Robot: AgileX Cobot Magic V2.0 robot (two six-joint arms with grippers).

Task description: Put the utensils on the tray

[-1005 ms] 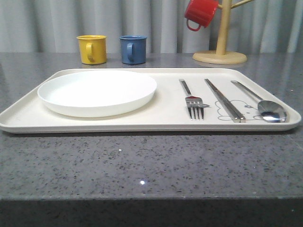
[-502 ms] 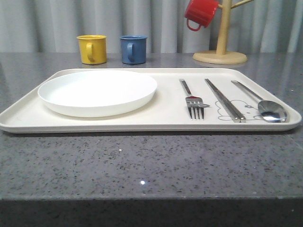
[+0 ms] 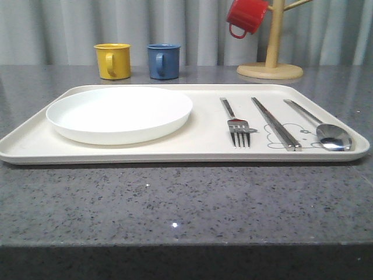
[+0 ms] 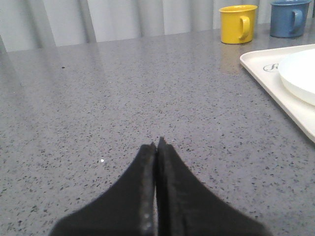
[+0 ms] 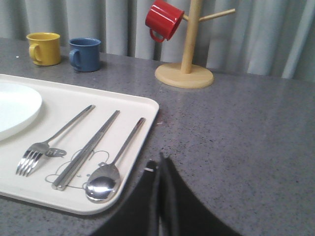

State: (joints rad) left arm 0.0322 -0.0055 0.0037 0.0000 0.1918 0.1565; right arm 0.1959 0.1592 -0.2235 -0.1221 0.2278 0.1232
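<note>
The tray (image 3: 204, 137) lay flat on the grey speckled tabletop (image 3: 186, 204). On its right half the three utensils rested side by side, none touching another: the fork (image 3: 234, 122) nearest the middle, the chopsticks (image 3: 275, 123) next to it, lying together as a pair over the rabbit drawing (image 3: 274, 135), and the spoon (image 3: 319, 125) closest to the tray's right rim. The fork and spoon had their working ends toward the front edge of the tray and their handles angled away. A white plate (image 3: 119, 114) sat on the tray's left half, apart from the fork.

Behind the tray stood a yellow mug (image 3: 113, 60) and a blue mug (image 3: 164, 60), just beside each other. To the right of them a wooden mug stand (image 3: 271, 55) carried a red mug (image 3: 246, 17) hung on a peg.

The left hand (image 4: 156, 147) was closed, fingertips pressed together and holding nothing, over bare tabletop beside the tray's left end. The right hand (image 5: 161, 162) was likewise closed and empty, near the tray's right front corner, close by the spoon's bowl.
</note>
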